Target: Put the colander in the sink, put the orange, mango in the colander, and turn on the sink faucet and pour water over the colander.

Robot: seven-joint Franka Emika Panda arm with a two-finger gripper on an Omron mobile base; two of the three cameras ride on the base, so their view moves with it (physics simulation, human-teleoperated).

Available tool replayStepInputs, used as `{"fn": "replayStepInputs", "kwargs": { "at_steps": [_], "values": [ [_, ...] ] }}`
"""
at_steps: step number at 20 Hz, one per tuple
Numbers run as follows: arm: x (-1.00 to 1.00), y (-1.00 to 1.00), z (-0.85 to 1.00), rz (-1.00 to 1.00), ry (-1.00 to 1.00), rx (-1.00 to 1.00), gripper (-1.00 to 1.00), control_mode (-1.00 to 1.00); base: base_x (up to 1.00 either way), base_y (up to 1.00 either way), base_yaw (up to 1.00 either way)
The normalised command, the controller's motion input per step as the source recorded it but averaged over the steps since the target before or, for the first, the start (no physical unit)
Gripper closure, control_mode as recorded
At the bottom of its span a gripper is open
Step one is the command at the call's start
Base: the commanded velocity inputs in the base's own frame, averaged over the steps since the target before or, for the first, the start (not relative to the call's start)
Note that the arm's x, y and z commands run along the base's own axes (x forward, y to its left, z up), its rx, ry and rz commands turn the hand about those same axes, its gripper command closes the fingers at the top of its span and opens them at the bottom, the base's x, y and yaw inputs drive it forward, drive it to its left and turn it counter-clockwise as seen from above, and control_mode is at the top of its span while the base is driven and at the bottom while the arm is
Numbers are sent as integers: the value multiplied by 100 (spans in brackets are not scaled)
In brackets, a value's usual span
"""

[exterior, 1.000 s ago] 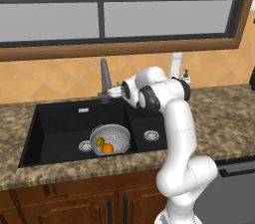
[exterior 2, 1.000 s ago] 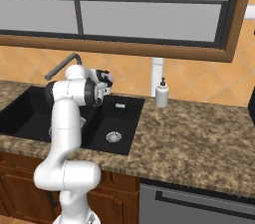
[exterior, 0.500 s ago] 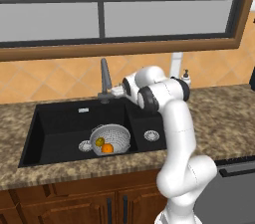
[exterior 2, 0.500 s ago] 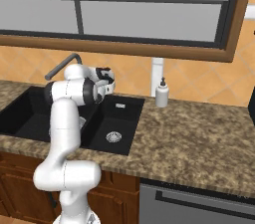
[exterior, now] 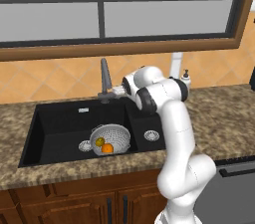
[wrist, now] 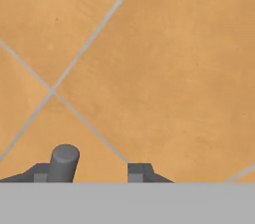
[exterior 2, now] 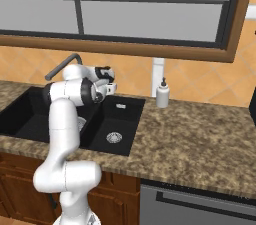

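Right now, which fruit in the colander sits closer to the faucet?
The yellow-green mango; the orange lies nearer the colander's front rim, farther from the faucet.

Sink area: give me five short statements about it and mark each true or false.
1. The colander sits in the left basin of the sink. True.
2. The orange and the mango lie on the counter. False: both lie inside the colander.
3. The pincer is at the sink faucet. True.
4. The soap dispenser lies in the right basin. False: it stands upright on the counter.
5. The pincer holds the orange. False: it holds no fruit.
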Motion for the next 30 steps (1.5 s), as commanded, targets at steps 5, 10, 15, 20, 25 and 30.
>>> {"fn": "replayStepInputs", "kwargs": {
  "at_steps": [5, 10, 15, 20, 25, 30],
  "values": [
    [-11, -73, -3, -9, 0, 0, 100, -100, 0, 0, 0],
    [-11, -75, -8, -9, 4, 0, 100, -100, 0, 0, 0],
    [-16, -82, -11, -10, 4, 0, 100, -100, 0, 0, 0],
    [-22, -87, -15, -10, 3, 0, 100, -100, 0, 0, 0],
    [-24, -95, -20, -11, 4, 0, 100, -100, 0, 0, 0],
    [-29, -100, -28, -12, 6, 0, 100, -100, 0, 0, 0]
  ]
}}
